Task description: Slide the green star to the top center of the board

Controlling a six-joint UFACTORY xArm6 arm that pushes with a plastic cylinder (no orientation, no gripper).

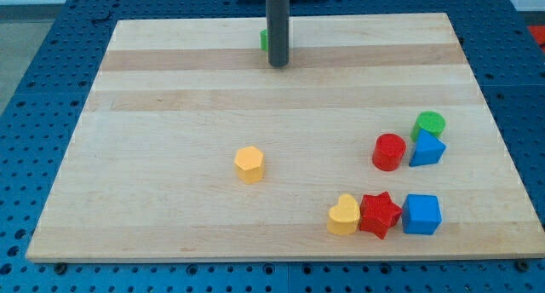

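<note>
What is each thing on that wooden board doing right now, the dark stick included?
My tip: down on the board, top center.
Green star: mostly hidden behind the rod, at its left.
Yellow hexagon block: alone, mid-board.
Green cylinder: upright, against the blue triangle.
Red cylinder: upright.
Yellow heart, red star, blue cube: in a row.

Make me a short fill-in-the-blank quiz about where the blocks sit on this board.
1. My tip is near the view's ___.
2. The green piece behind the rod is mostly ___.
3. The red star sits between the yellow heart and the ___ cube.
Missing: top; hidden; blue
</note>
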